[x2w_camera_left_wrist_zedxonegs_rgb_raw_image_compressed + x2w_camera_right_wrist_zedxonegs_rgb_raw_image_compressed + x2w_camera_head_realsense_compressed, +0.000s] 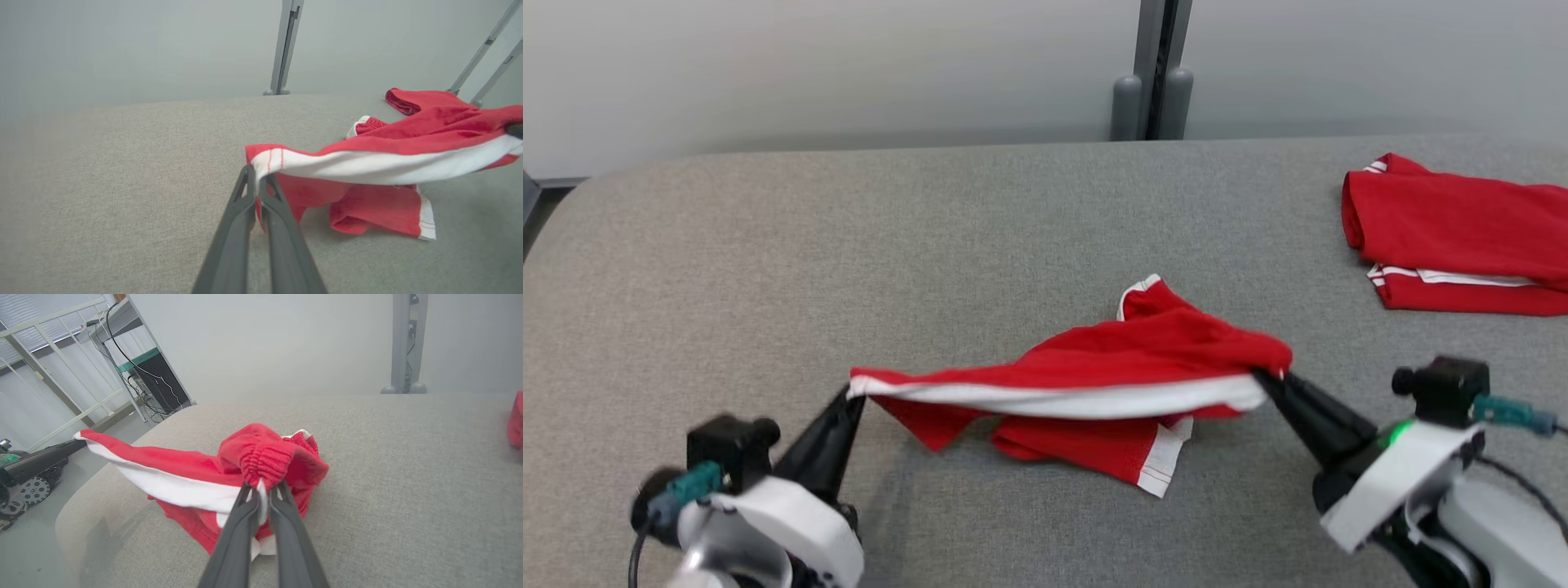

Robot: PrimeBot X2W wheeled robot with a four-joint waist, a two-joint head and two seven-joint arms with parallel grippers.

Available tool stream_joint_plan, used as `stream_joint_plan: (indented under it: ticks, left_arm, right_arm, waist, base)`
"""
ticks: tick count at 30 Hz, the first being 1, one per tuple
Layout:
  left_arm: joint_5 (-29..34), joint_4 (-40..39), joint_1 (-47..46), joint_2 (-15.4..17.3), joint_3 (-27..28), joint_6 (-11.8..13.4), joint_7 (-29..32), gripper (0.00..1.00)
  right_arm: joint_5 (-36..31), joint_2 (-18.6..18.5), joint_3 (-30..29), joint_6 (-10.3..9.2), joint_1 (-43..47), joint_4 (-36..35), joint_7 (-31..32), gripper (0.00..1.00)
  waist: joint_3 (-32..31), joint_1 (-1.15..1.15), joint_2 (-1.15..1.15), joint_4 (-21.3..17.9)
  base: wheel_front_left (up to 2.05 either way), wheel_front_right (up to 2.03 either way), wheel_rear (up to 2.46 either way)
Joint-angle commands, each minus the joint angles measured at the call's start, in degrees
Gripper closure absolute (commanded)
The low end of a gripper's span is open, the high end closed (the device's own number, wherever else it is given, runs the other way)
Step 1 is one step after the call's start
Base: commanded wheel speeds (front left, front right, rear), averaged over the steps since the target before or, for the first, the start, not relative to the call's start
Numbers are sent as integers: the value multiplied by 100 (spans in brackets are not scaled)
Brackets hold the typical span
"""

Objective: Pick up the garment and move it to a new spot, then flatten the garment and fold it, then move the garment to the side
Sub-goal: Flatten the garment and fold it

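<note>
With my left tool point(852, 394) and right tool point(1264, 378) each clamped on one end of the red shorts point(1111, 355), which sag between them onto the grey surface point(768, 245), I should lift both ends evenly and keep the white band point(1078, 402) taut.

Soft, even light fills all views, bright and diffuse. The lifted garment point(1094, 359) throws only a faint shadow on the grey tabletop point(768, 245). Motion blur smears the left arm point(768, 523) in the head view; both wrist views' backgrounds look hazy.
</note>
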Motion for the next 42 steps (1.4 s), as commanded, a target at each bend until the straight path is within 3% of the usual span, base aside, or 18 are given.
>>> stream_joint_plan:
  ticks: [1, 11, 13, 20, 24, 31, 37, 42]
  left_arm:
    - [98, -43, -237, 126, 10, -42, 72, 100]
    - [528, -164, -2773, 982, -127, -509, 997, 100]
    - [580, -6, -3411, 1163, -183, -568, 1142, 100]
    - [331, 1234, -5765, 1314, -525, -664, 1220, 100]
    - [-52, 2131, -7031, 1305, -904, -665, 1020, 100]
    - [18, 3567, -9226, 1376, -1475, -664, 300, 100]
    - [139, 4483, -10403, 1198, -1562, -661, -677, 100]
    - [-68, 4997, -10799, 1010, -1562, -660, -1248, 100]
  right_arm:
    - [-36, -58, -74, 2, -177, -44, 42, 100]
    - [223, -174, -91, 2, -2304, -412, 871, 100]
    - [293, -196, -67, 2, -2868, -329, 1034, 100]
    - [741, -117, -60, 2, -4736, 223, 1432, 100]
    - [842, -46, -59, 1, -5767, 716, 1545, 100]
    - [929, 235, -103, 1, -7353, 1524, 1395, 100]
    - [673, 353, -124, -6, -8138, 2077, 494, 100]
    - [492, 452, -292, -11, -8278, 2280, -22, 100]
  waist:
    - [115, 0, 0, -36]
    - [1305, 0, 0, -181]
    - [1606, 0, 0, -220]
    - [2680, 0, 0, -171]
    - [3148, 0, 0, -121]
    - [3770, 0, 0, -136]
    - [3864, 0, 0, -160]
    - [3818, 0, 0, -156]
  base:
    - [0, 0, 0]
    - [0, 0, 0]
    - [0, 0, 0]
    - [0, 0, 0]
    - [0, 0, 0]
    - [0, 0, 0]
    - [0, 0, 0]
    - [0, 0, 0]
